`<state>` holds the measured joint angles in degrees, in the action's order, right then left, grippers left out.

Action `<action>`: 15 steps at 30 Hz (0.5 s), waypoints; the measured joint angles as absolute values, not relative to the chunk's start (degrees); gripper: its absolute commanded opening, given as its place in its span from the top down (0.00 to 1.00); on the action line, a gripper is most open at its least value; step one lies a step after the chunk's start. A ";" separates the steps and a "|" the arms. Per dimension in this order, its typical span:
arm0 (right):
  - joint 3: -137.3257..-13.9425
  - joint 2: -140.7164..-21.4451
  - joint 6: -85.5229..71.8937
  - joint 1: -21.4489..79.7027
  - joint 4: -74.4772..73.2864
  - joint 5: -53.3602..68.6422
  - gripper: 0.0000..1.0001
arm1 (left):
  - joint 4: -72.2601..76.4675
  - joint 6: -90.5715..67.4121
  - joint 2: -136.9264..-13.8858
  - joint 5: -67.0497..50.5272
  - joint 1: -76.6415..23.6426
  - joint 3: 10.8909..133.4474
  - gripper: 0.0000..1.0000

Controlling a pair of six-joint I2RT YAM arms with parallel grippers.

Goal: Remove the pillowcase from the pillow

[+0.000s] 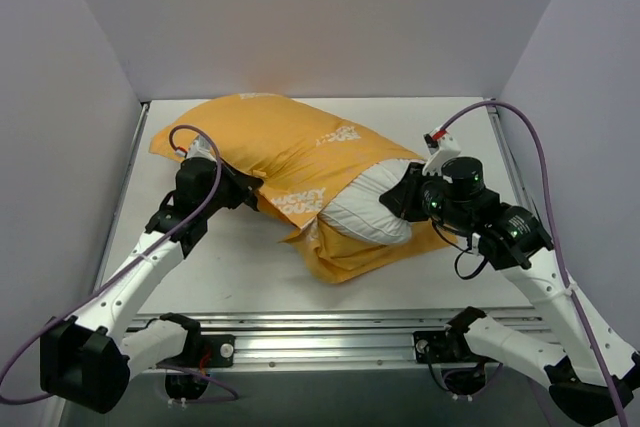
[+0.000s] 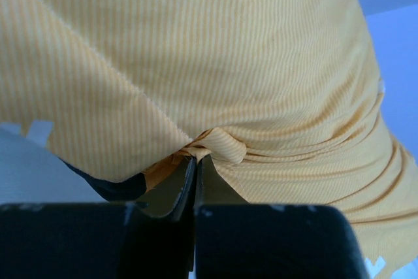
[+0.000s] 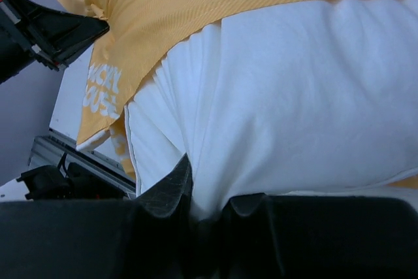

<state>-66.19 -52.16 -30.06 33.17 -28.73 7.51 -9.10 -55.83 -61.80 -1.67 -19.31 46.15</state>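
Pillowcase (image 1: 285,152): orange-yellow cover, being held on the table (image 1: 230,257) with its long axis running from far left to near right. Its near edge is being pinched by the left gripper (image 1: 258,187); in the left wrist view a small fold of the striped cloth is being clamped between the closed fingers.

Pillow (image 1: 372,207): plain white, being exposed at the open right end of the cover, with that end pointing at the right gripper (image 1: 400,192). The rest is being hidden by the cover. In the right wrist view the white fabric is being gripped between narrowed fingers.

Writing: white lettering is being shown in two places on the cover; "MICKEY" is being read near the opening, the rest being creased.
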 measured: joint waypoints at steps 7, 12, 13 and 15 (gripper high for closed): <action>-62.04 -54.37 -28.73 31.57 -25.47 16.23 1.00 | -10.39 -48.49 -68.25 -5.02 -18.02 48.84 0.91; -60.69 -59.35 -26.65 37.36 -26.00 21.30 0.45 | -17.78 -42.54 -67.92 0.89 -15.75 51.64 0.52; -61.28 -60.07 -26.11 38.65 -27.68 21.34 0.39 | -19.55 -41.63 -67.66 2.83 -14.81 52.42 0.39; -63.18 -60.66 -24.86 40.45 -30.96 21.17 0.29 | -23.29 -39.72 -66.72 6.09 -13.39 54.19 0.28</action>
<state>-63.18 -60.66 -24.86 40.45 -30.96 21.17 -23.29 -39.72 -66.72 6.09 -13.39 54.19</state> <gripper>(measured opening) 0.613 0.631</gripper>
